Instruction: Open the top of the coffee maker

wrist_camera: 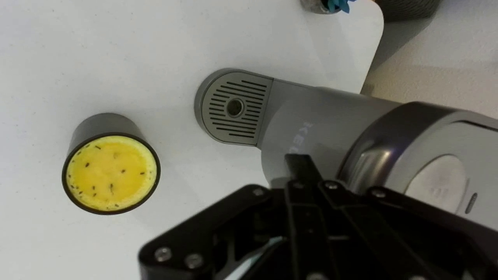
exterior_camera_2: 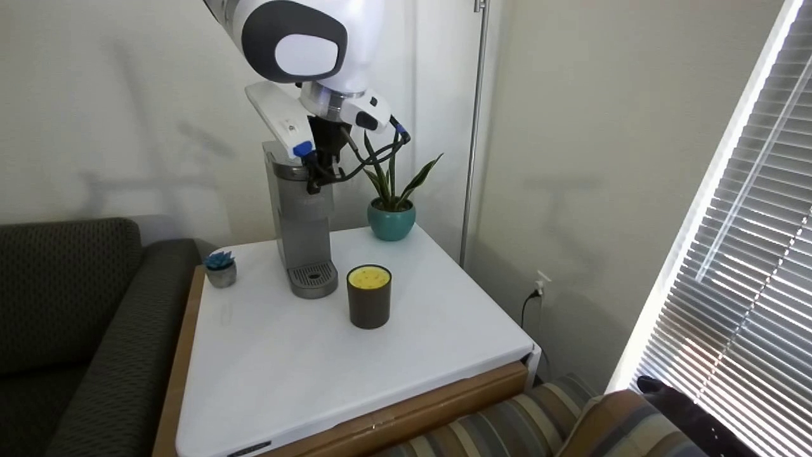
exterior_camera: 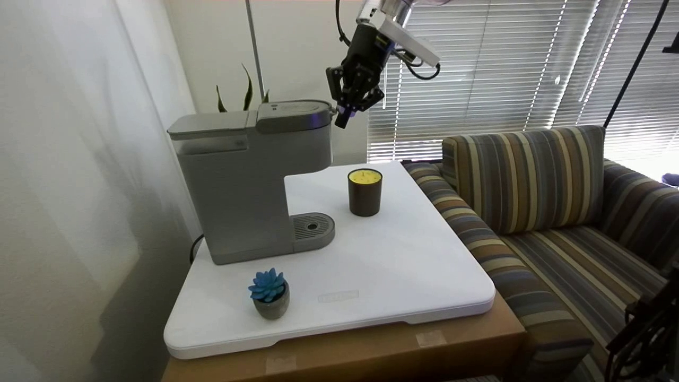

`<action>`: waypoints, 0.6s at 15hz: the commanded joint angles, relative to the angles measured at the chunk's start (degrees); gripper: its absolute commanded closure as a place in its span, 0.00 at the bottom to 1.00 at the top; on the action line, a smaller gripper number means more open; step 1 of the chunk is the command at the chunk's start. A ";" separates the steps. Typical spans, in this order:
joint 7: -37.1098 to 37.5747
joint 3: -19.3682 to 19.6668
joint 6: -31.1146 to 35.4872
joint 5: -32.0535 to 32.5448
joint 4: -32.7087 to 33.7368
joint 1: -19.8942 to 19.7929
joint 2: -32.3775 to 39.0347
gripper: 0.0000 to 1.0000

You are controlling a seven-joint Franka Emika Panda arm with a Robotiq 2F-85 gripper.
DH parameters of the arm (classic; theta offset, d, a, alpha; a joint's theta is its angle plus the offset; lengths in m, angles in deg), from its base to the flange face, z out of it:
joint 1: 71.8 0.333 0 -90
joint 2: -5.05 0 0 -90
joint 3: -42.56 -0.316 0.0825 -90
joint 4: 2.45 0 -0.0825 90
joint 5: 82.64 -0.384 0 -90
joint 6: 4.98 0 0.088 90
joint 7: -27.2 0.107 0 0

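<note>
Coffee maker [exterior_camera: 238,201], a boxy machine of grey plastic with an overhanging head [exterior_camera: 307,151] and a slotted, round-fronted drip base [wrist_camera: 249,120], stands upright on a white table [exterior_camera: 408,270] with rounded corners.

Behind it is a potted plant [exterior_camera_2: 398,202], its long, pointed green leaves rising from a glossy teal pot [exterior_camera_2: 391,223]; in an exterior view just the leaf tips [exterior_camera: 248,94] show above the machine.

Black and jointed, the robot's gripper [exterior_camera: 344,115] hangs at the front of the head, tips pointing down. Its jaws look closed, the fingers [wrist_camera: 301,171] lying together.

Flat and grey, with a rounded, shiny-banded front, the plastic top [exterior_camera: 294,109] lies down on the head, unopened; a pale oval patch [wrist_camera: 437,184] marks it in the wrist view. Whether the gripper touches its front edge I can't fairly say, since the dark tips overlap the machine in the wrist view and look small from outside.

Near the drip base, and apart from it, is a dark brown cylindrical candle jar [exterior_camera_2: 369,308] filled with yellow wax [wrist_camera: 111,171].

Smallest is a blue rosette succulent [exterior_camera: 267,286] in a stubby grey pot [exterior_camera: 272,309], beside the machine and partly cut off in the wrist view.
</note>
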 commanded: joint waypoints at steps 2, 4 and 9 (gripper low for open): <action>-0.54 -1.29 1.14 -0.70 1.30 -1.33 0.19 1.00; -0.58 -1.35 1.18 -0.73 1.74 -1.37 0.14 1.00; -0.87 -1.55 1.42 -1.01 2.33 -1.59 -0.09 1.00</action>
